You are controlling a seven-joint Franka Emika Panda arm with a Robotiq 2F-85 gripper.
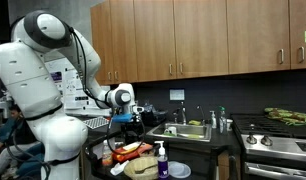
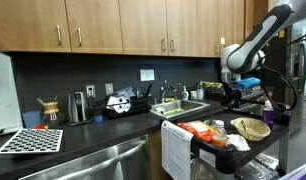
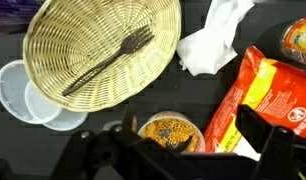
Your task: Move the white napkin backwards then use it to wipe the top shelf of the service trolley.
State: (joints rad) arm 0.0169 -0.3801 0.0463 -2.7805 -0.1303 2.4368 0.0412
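In the wrist view a crumpled white napkin (image 3: 211, 40) lies on the black top shelf (image 3: 183, 95) of the trolley, beside a woven basket (image 3: 93, 50) and a red-orange snack bag (image 3: 258, 95). My gripper (image 3: 183, 150) is open and empty, its dark fingers spread on either side of a small cup of yellow grains (image 3: 171, 130), nearer the camera than the napkin. In both exterior views the gripper (image 1: 128, 118) (image 2: 231, 97) hangs a little above the crowded trolley top (image 2: 208, 148).
A black fork (image 3: 108, 62) lies in the basket. White plastic lids (image 3: 28, 95) sit beside it. A soap bottle (image 1: 161, 160) stands at the trolley edge and a printed paper sheet (image 2: 176, 150) hangs off its side. Counter, sink (image 2: 183, 108) and stove (image 1: 278, 140) lie behind.
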